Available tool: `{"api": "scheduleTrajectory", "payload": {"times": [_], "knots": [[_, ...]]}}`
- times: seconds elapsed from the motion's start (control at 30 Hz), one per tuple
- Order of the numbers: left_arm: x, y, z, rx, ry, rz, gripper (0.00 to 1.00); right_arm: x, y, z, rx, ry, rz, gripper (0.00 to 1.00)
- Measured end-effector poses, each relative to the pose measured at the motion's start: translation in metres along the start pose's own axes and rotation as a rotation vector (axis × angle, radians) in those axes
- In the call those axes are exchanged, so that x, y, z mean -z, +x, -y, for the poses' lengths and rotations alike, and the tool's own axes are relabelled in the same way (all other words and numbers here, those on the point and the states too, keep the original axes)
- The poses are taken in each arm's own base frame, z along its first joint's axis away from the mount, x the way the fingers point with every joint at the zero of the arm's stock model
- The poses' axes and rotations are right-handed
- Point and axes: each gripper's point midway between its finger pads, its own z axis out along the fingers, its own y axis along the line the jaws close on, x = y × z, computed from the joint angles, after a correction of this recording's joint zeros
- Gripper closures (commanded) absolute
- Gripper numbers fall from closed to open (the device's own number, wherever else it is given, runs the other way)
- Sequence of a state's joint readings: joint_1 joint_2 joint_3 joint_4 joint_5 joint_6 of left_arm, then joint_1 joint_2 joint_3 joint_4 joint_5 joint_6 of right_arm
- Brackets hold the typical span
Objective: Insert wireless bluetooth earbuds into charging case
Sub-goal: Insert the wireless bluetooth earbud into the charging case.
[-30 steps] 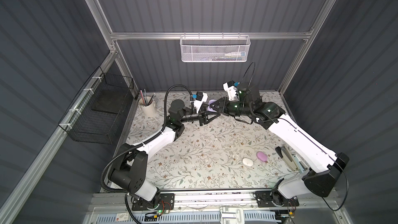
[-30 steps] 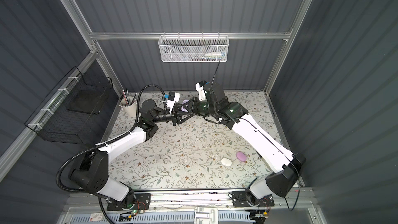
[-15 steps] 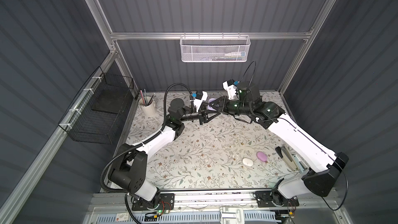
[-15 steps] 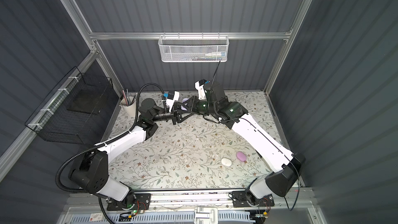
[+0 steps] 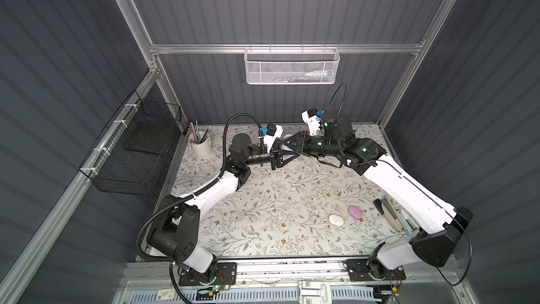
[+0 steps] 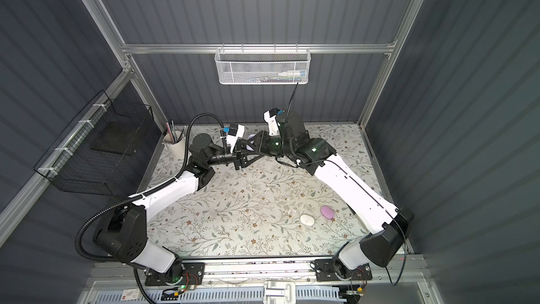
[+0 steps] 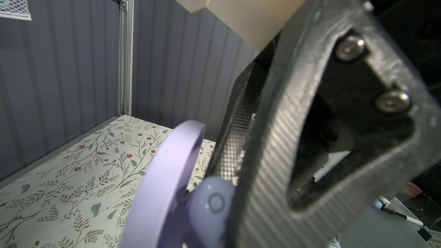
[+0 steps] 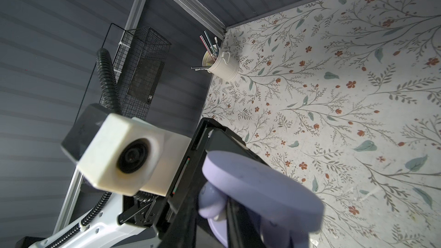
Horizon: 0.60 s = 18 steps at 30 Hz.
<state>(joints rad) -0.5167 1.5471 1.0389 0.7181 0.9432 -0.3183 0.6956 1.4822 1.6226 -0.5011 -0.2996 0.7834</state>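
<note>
The two arms meet above the back middle of the table. My left gripper (image 5: 279, 154) is shut on the base of a lavender charging case (image 5: 287, 137). Its lid (image 7: 167, 175) stands open. My right gripper (image 5: 285, 150) reaches into the open case from the opposite side. A lavender earbud (image 7: 214, 201) with a ring mark sits between its fingertips, just under the lid (image 8: 262, 187). The earbud (image 8: 210, 201) lies against one dark finger (image 8: 230, 213). I cannot tell whether the bud is seated in its socket. The left gripper's own jaws are hidden in the left wrist view.
A white oval case (image 5: 336, 219) and a pink-purple oval case (image 5: 355, 212) lie shut on the flowered table cover at the front right. A grey stapler-like tool (image 5: 391, 214) lies beside the right arm. A pen cup (image 5: 200, 144) stands at the back left, near a black wire basket (image 5: 137, 153).
Both grippers have edged slightly toward the back wall, still joined at the case. The earbud stays between the right fingertips at the open case.
</note>
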Motion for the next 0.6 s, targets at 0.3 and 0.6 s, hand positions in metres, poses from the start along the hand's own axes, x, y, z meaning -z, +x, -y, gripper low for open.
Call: {"api": "scheduleTrajectory", "payload": {"times": [0.3,0.6], "knots": [[0.0001,0.0055,-0.0017,0.009,-0.006,-0.018,0.93,0.0016,0.0038,0.0038,0.003,0.018,-0.014,0.65],[0.0001,0.0062,-0.0011,0.003,-0.008,-0.023,0.93,0.0076,0.0043,0.0095,0.012,0.054,-0.010,0.58]]}}
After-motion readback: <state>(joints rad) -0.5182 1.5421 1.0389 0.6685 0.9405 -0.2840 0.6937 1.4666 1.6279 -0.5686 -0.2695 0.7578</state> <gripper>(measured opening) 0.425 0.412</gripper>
